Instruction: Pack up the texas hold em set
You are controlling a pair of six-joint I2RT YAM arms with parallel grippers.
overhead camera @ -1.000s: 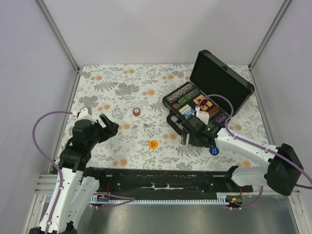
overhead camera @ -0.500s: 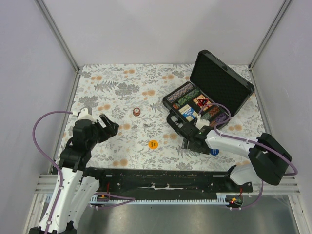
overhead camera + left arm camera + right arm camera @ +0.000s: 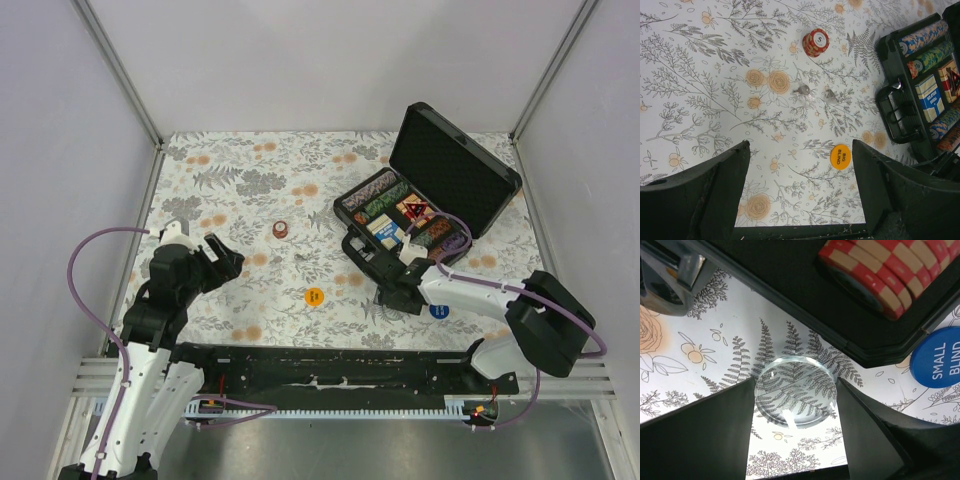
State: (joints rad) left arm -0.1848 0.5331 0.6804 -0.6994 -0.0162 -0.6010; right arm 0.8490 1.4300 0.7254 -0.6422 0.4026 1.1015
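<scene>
The black case (image 3: 455, 175) stands open at the right rear, with chip rows (image 3: 375, 197), a blue deck (image 3: 383, 228) and a red triangle (image 3: 418, 209) inside. My right gripper (image 3: 393, 291) is low on the table by the case's front corner. In the right wrist view it (image 3: 796, 407) is closed on a clear round disc (image 3: 795, 390), held between its fingers. The blue "small blind" disc (image 3: 940, 357) lies just right. My left gripper (image 3: 226, 262) is open and empty (image 3: 800, 150). The yellow "big blind" disc (image 3: 840, 156) and reddish chips (image 3: 815, 42) lie ahead of it.
Two small clear pieces (image 3: 801, 90) lie on the floral cloth between the reddish chips and the yellow disc. The case handle (image 3: 897, 112) juts toward the table's middle. Red and cream chips (image 3: 880, 270) fill the case row nearest my right gripper. White walls enclose the table.
My right gripper has moved almost straight down to the table beside its front corner, around the clear disc. The left arm has not moved.
</scene>
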